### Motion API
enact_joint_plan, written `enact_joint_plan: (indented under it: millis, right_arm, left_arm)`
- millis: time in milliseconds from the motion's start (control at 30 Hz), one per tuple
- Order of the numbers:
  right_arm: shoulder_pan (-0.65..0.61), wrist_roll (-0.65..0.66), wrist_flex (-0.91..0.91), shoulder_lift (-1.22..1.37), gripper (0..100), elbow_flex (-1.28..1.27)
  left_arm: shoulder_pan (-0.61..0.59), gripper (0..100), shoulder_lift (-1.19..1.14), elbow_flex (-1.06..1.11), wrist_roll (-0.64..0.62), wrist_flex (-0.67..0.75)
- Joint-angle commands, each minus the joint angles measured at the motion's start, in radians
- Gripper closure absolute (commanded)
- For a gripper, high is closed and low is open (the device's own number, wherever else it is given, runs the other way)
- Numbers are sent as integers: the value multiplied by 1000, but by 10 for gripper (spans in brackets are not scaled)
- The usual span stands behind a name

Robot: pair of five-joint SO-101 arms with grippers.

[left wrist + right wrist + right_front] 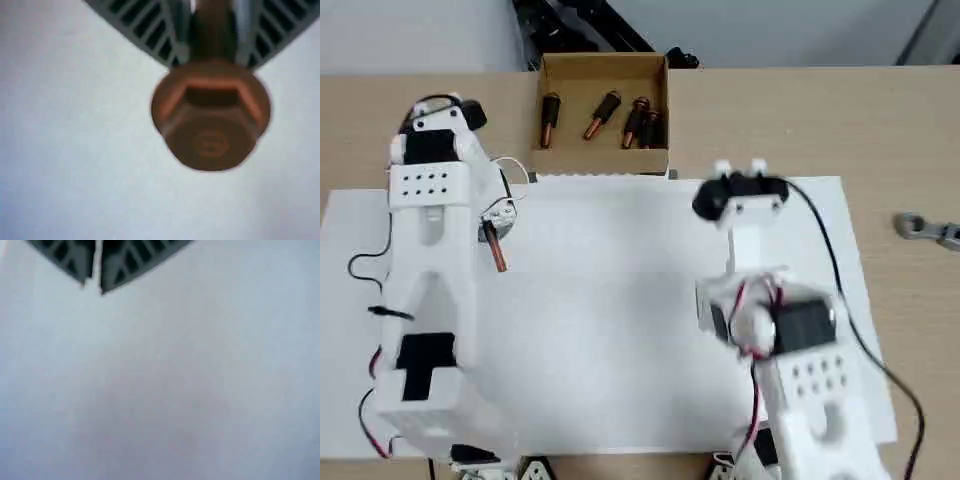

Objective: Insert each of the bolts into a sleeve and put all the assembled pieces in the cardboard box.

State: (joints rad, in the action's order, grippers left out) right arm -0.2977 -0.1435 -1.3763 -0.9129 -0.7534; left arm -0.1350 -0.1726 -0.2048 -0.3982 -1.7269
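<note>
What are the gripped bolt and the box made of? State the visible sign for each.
The bolt: probably metal with a copper-coloured, satin finish; its hex head has crisp facets and a soft sheen. Whether it is plated or solid, I cannot tell. The box: plain brown cardboard, matte, with thin upright walls.

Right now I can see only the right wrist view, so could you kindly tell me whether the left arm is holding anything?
Observer: Yes, the left gripper is shut on a copper-coloured bolt, above the white sheet.
Operator: Thank you. How many pieces are already boxed?
Observer: Four pieces lie in the cardboard box.
Operator: And where is that box from my gripper?
Observer: Past the sheet's far edge, toward the left arm's side of your right gripper.
</note>
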Motion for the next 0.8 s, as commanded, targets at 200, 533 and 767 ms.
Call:
enact_joint_plan:
  millis: [200,533,767]
  right_arm:
    - [73,86,228,-518,995,-479]
    - [97,224,168,-905,995,-773]
    - [94,227,220,-903,993,-855]
  left_arm:
    - [-78,995,115,-38,18,-17]
    - [-72,995,262,-38,41,-11]
    - [-75,995,399,-38,120,-11]
